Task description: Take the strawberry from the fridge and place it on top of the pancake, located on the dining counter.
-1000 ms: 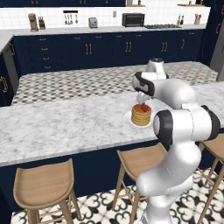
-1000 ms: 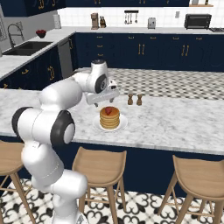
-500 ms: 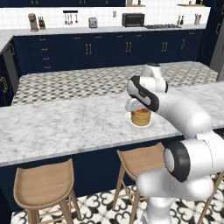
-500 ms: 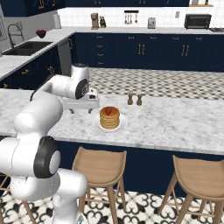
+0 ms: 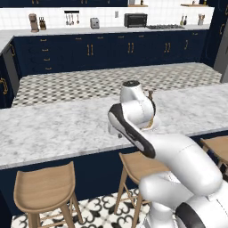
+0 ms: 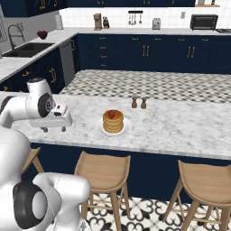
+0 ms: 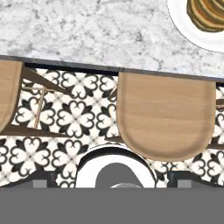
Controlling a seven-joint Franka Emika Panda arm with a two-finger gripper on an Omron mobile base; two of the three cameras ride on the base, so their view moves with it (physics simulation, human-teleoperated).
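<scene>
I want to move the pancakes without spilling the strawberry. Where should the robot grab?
Probably the thin rim of the round white plate, coming from the stool side, where its edge juts past the golden-brown pancake stack. Keeping it level should keep the tiny red strawberry on top.

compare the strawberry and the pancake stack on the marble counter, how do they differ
The strawberry is bright red; the pancake stack is golden brown. The strawberry is tiny, covering just a spot of the top pancake, while the stack is much wider and several layers tall. The strawberry sits on top of the stack; the stack rests on a white plate. Both are roundish foods and stand together on the dining counter.
</scene>
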